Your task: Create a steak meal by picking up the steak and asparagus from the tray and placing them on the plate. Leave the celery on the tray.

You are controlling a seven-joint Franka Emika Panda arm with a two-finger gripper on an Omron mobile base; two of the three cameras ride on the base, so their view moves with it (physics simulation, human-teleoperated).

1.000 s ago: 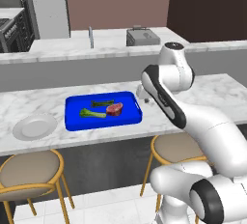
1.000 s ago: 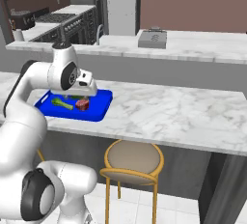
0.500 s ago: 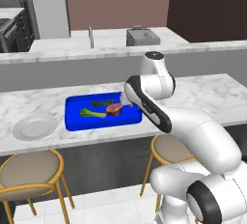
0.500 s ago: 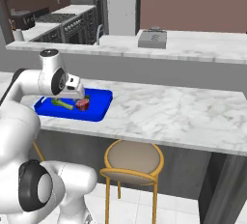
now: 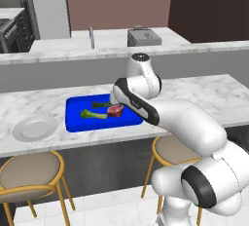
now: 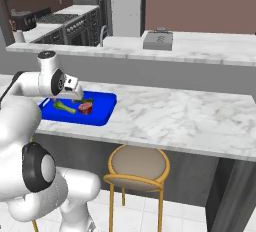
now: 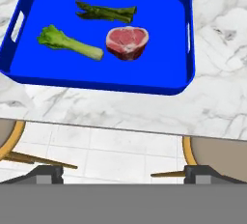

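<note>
- Gripper (image 7: 123,174): hung above the near edge of the counter, empty; its two dark fingertips (image 7: 46,174) stood well apart at the bottom of the hand view, so it was spread wide with nothing between them.
- Tray (image 7: 62,79): bright blue, rectangular, rounded corners and a low rim, with a slot handle in each short side; lay flat on the marble counter (image 7: 217,97), ahead of the gripper. Also seen in the left base view (image 5: 78,122) and the right base view (image 6: 100,111).
- Steak (image 7: 127,43): red-pink slab with a paler edge, flat on the tray, toward the right half in the hand view; near the tip of the celery, whether touching could not be told. Also seen at (image 5: 115,111) and (image 6: 85,108).
- Asparagus (image 7: 106,11): dark green bundle, lying on the tray beyond the steak and celery, apart from both.
- Celery (image 7: 69,43): light green stalk, leafy end to the left, pale end pointing toward the steak; on the tray.
- Plate (image 5: 35,127): round, white-grey, bare; on the counter to the left of the tray, near it but not touching.
- Stools (image 5: 29,171): round tan seats on yellow frames, below the counter's near edge.
</note>
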